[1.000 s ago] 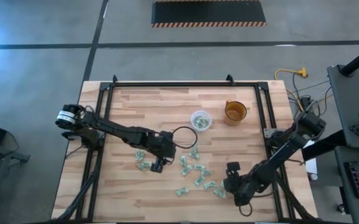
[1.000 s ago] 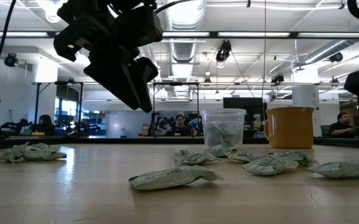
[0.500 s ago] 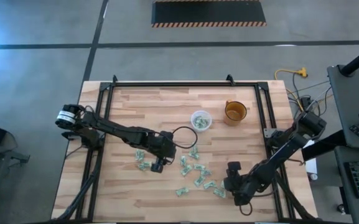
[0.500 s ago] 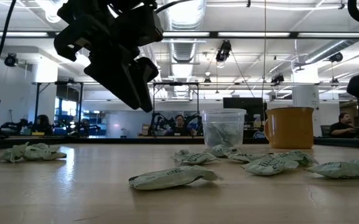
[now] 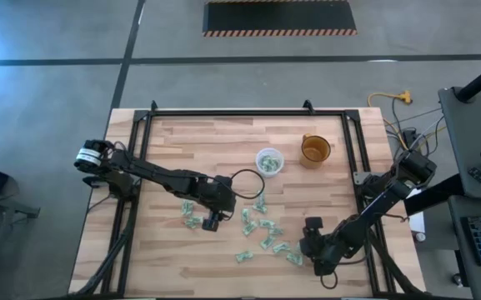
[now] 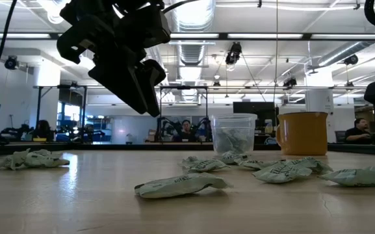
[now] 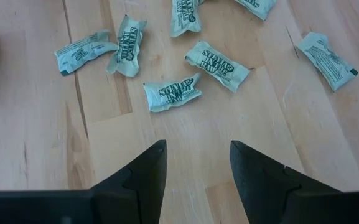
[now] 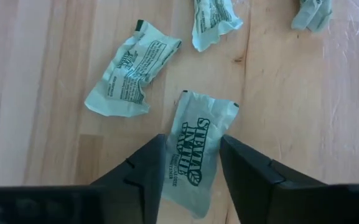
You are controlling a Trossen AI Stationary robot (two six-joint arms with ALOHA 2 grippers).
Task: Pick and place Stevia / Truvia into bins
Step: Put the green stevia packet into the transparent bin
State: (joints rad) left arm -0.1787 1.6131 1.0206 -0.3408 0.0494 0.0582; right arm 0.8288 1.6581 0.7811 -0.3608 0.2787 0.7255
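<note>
Several pale green Stevia sachets lie flat and scattered on the wooden table; a few more lie at the left of the pile. The bin, a clear plastic cup, stands upright behind them with sachets inside. My left gripper hangs open above the table over bare wood, just short of the nearest sachet. My right gripper is low at the pile's near right end. Its fingers stand open on either side of one sachet. My right gripper comes down at a slant over a sachet that lies flat on the table. Its fingertips stand at the sachet's two long edges, along its near half. I cannot tell whether they touch it.
An orange cup stands to the right of the clear one. A black metal frame runs around the table's edges. Bare wood lies at the far left and near left of the table.
</note>
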